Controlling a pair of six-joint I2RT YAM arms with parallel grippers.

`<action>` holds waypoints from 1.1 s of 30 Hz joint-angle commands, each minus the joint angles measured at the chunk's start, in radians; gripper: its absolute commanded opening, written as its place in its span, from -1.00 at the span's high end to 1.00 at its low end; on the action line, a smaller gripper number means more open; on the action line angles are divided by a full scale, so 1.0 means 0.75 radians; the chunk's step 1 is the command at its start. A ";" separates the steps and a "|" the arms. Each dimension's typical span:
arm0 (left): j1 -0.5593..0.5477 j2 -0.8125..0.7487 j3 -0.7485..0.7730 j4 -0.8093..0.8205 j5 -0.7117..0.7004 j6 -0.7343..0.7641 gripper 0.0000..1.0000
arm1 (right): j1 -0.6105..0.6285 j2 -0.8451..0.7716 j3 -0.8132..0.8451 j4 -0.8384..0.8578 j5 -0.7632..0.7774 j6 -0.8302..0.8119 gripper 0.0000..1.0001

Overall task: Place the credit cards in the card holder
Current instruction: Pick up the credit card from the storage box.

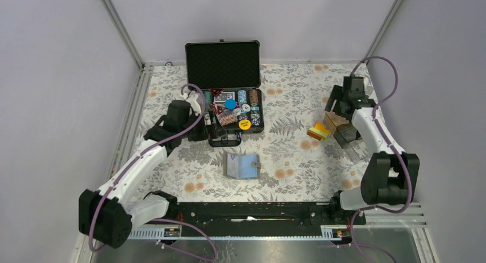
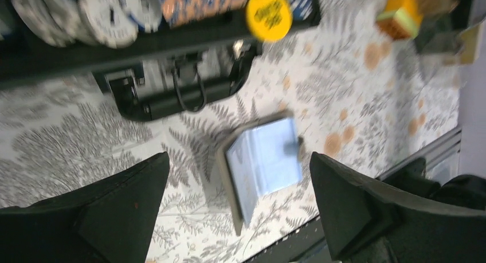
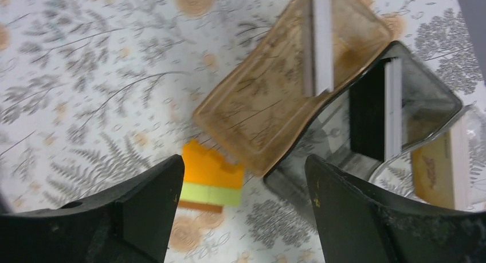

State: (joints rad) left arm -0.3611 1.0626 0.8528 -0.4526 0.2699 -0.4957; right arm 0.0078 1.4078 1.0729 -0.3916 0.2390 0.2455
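The card holder point(image 1: 241, 165) lies open and flat by the middle of the near edge of the surface point(image 1: 286, 102). The credit cards point(image 3: 211, 180) sit in a small orange and yellow-green stack toward the right edge, against a corner of a clear brownish box point(image 3: 269, 102). The left pincer point(image 2: 239, 160) hangs wide and empty by the front of the black chip case point(image 1: 223, 65) toward the far edge, while the right pincer point(image 3: 245, 160) is spread wide, holding nothing, above the stack and box.
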 commanded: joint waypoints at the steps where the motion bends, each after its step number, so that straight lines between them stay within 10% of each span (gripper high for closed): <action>1: -0.012 0.077 -0.079 0.061 0.162 -0.008 -0.96 | -0.126 0.113 0.125 0.010 -0.074 -0.075 -0.68; 33: -0.158 0.403 -0.028 -0.084 0.187 0.094 -0.94 | -0.242 0.603 0.392 -0.024 0.187 -0.222 -0.17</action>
State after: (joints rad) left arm -0.4717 1.3575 0.7925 -0.5297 0.3828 -0.4408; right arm -0.1722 1.8416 1.3262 -0.4000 0.3298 0.1005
